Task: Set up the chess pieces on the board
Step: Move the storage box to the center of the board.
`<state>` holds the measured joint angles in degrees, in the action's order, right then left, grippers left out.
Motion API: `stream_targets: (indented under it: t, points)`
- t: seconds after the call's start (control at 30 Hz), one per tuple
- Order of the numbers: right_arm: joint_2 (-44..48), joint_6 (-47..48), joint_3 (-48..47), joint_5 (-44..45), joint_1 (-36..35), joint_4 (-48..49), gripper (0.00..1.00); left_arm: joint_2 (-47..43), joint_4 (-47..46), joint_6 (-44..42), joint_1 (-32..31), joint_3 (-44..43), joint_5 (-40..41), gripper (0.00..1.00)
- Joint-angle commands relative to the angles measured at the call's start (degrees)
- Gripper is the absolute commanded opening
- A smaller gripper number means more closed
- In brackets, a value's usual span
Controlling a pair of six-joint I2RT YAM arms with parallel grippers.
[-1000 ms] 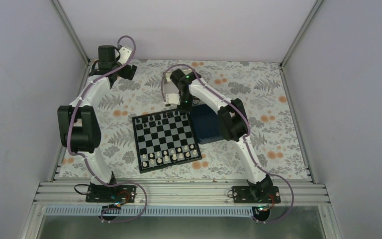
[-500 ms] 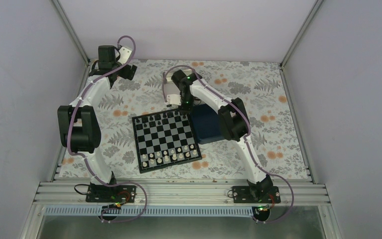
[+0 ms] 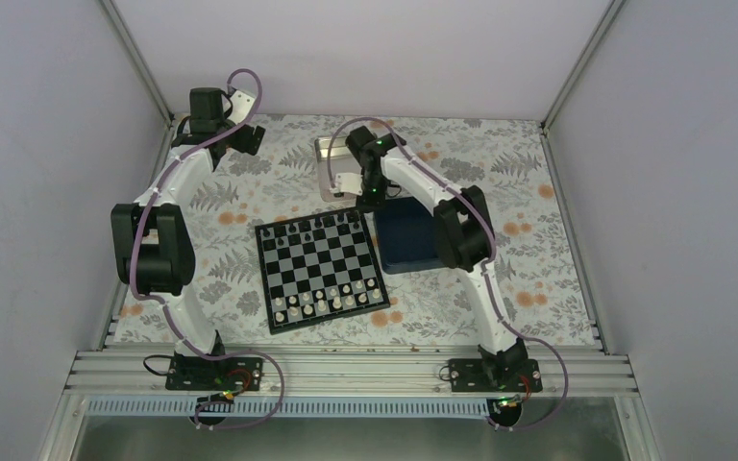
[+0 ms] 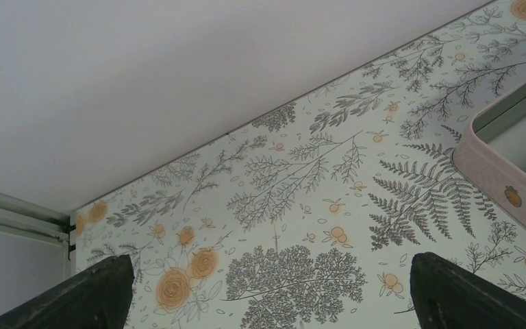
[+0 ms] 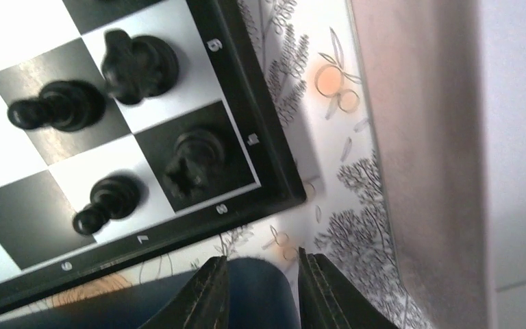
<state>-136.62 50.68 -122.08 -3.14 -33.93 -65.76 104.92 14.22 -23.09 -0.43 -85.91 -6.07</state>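
The board [image 3: 319,271] lies mid-table. Black chess pieces [image 3: 319,226] stand along its far rows and cream-white ones along its near rows. My right gripper [image 3: 369,197] hovers just off the board's far right corner, over the far left corner of the navy box. In the right wrist view the gripper [image 5: 263,288] is slightly open with nothing between the fingers; the blue box shows through the gap. That view shows a black rook [image 5: 193,161] on the corner square, pawns [image 5: 109,199] and another black piece [image 5: 140,65]. My left gripper [image 4: 267,295] is wide open and empty over the far left of the table.
A navy blue box [image 3: 405,240] stands against the board's right side. A shiny metal tin [image 3: 332,165] sits behind the board; its wall fills the right of the right wrist view [image 5: 418,137], and its rim shows in the left wrist view [image 4: 500,185]. Walls enclose the table.
My right gripper has moved right, off the board's far right corner toward the navy box, uncovering more of the tin. The left arm has not moved.
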Motion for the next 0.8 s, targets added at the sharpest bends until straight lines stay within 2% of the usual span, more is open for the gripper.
stream_targets:
  t: [0.0,0.37,0.77]
  points:
    - [4.40,-1.01,1.40,0.76,1.74,-0.78,0.28,-2.19,0.10,0.13,0.45,-0.99,-0.93,1.00]
    - [8.54,-2.49,10.04,3.04,5.20,2.16,0.24,-2.49,0.48,0.37,0.43,-0.87,-1.66,1.00]
    - [16.60,-2.33,21.69,4.70,14.77,5.52,0.23,-2.88,2.38,-3.28,0.46,0.26,0.67,1.00]
